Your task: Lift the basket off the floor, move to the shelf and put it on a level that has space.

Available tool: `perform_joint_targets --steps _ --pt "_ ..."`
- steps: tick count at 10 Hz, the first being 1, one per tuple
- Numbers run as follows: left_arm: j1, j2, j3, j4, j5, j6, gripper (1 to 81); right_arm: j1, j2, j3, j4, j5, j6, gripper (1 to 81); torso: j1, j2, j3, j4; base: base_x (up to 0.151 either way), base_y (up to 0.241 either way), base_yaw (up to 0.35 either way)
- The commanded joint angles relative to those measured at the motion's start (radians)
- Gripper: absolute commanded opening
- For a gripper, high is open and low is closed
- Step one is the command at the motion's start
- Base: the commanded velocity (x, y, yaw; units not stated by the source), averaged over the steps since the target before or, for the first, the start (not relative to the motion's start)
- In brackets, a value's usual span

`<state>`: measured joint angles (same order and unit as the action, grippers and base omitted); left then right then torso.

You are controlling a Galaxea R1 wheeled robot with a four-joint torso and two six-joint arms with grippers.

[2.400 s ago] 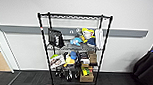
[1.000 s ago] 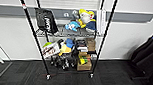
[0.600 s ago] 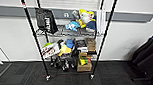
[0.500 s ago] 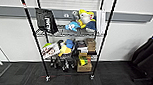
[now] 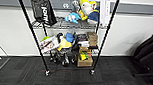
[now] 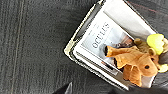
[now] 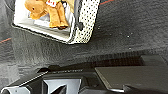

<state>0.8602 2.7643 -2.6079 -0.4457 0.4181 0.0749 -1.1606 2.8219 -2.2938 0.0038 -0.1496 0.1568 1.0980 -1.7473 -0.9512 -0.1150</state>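
Basket (image 6: 110, 42) sits on carpet (image 6: 32, 50), right half of left wrist frame, holding orange plush toy (image 6: 132, 62) and white box (image 6: 105, 37). Shelf (image 5: 67, 35) fills head frame centre, tiers crowded. Claw opening: cannot tell, either arm. Risk: lopsided lift tips basket, toy spills.

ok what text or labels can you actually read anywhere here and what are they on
"OCULUS": on the white box lying in the basket, under the brown plush toy.
White lettering on the black bag hanging at the top of the shelf: too blurred to read.
Print on the white and red packet on the shelf's lower tier: too blurred to read.
Red and white tag on the plush toy, seen in the right wrist view: unreadable.
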Motion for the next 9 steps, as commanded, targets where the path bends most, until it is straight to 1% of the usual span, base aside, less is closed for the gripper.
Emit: perform_joint_targets --steps 1,2,3,4,7,8,9 --pt "-0.146 -0.02 -0.008 -0.016 0.128 0.0 81.1 0.106 -0.013 0.021 0.047 -0.058 0.0 81.1 0.062 -0.096 -0.09 0.0 0.0 0.0 0.0" --pt "-0.157 -0.018 -0.008 -0.016 0.128 0.0 81.1 0.123 -0.011 0.025 0.053 -0.058 0.0 81.1 0.083 -0.129 -0.028 0.0 0.0 0.0 0.0" --pt "-0.169 -0.015 -0.008 -0.013 0.13 0.0 81.1 0.141 -0.013 0.027 0.068 -0.07 0.0 81.1 0.101 -0.155 -0.047 0.0 0.0 0.0 0.0" --pt "-0.192 -0.012 -0.008 -0.011 0.133 0.0 81.1 0.162 -0.011 0.028 0.079 -0.073 0.0 81.1 0.117 -0.181 -0.054 0.0 0.0 0.0 0.0" --pt "-0.221 0.011 -0.018 0.001 0.139 -0.001 81.1 0.199 -0.007 0.042 0.116 -0.082 0.0 81.1 0.178 -0.278 -0.063 0.0 0.0 0.0 0.0" --pt "-0.221 0.02 -0.031 0.001 0.139 -0.001 81.1 0.201 -0.006 0.044 0.119 -0.082 0.0 81.1 0.199 -0.312 -0.135 0.0 0.0 0.0 0.0" --pt "-0.224 0.032 -0.052 0.002 0.14 -0.001 81.1 0.206 -0.003 0.044 0.122 -0.082 0.0 81.1 0.221 -0.346 -0.156 0.0 0.0 0.0 0.0"
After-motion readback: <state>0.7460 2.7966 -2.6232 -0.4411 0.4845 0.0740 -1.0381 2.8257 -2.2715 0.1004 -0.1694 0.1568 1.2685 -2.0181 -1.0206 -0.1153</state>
